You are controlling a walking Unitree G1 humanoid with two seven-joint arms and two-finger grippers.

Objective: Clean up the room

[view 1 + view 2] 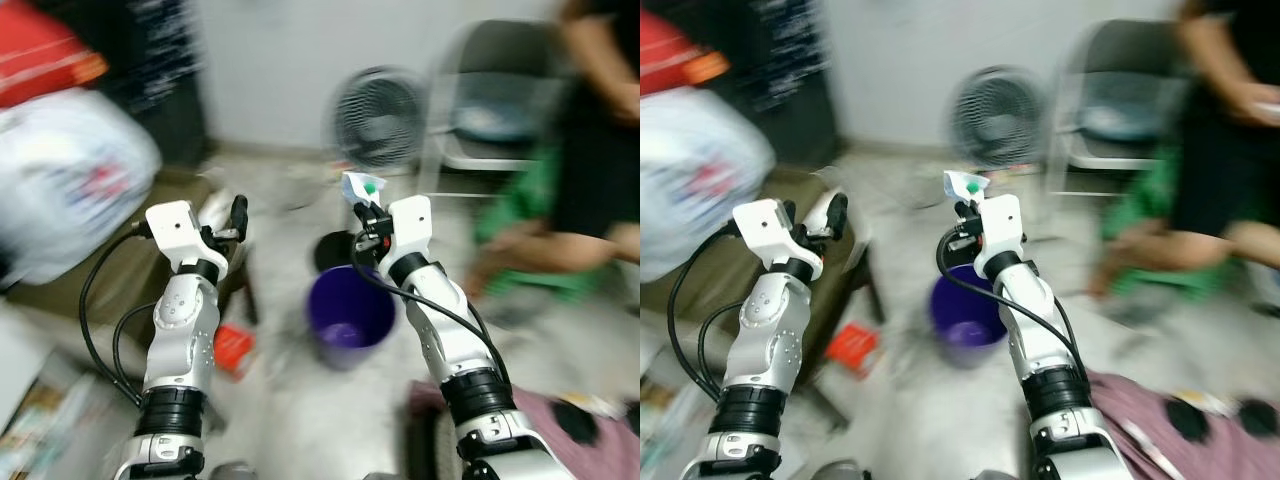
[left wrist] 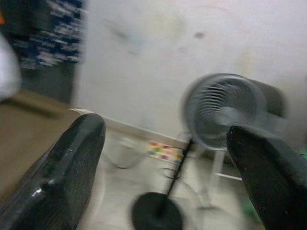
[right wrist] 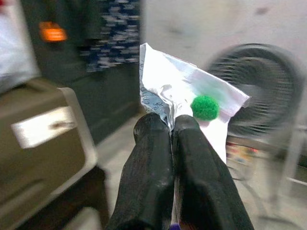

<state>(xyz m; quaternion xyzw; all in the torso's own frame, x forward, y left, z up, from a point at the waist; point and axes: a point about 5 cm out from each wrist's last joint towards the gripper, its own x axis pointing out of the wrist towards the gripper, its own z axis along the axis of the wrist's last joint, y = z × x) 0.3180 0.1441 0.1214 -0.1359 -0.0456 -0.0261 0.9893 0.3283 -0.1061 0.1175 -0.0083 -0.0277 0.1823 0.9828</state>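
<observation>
A large white plastic bag [image 1: 75, 180] bulges at the far left, with a red bundle [image 1: 40, 55] above it, all blurred. The left gripper [image 2: 165, 158] is raised in front of the robot with its two black fingers [image 2: 62, 177] spread well apart and nothing between them. On the floor near the left arm lies a small red packet [image 1: 233, 350]. In the middle stands a purple bucket [image 1: 350, 318], and behind it, against the wall, a round grey floor fan [image 1: 378, 118]. The right gripper [image 3: 171, 125] is held up above the bucket, fingers pressed together on a crumpled white wrapper [image 3: 182, 93] with a green spot on it. Further right is a grey folding chair [image 1: 490, 110], and a person [image 1: 590, 150] in dark clothes sits at the right edge. A maroon cloth [image 1: 590, 440] lies at lower right.
</observation>
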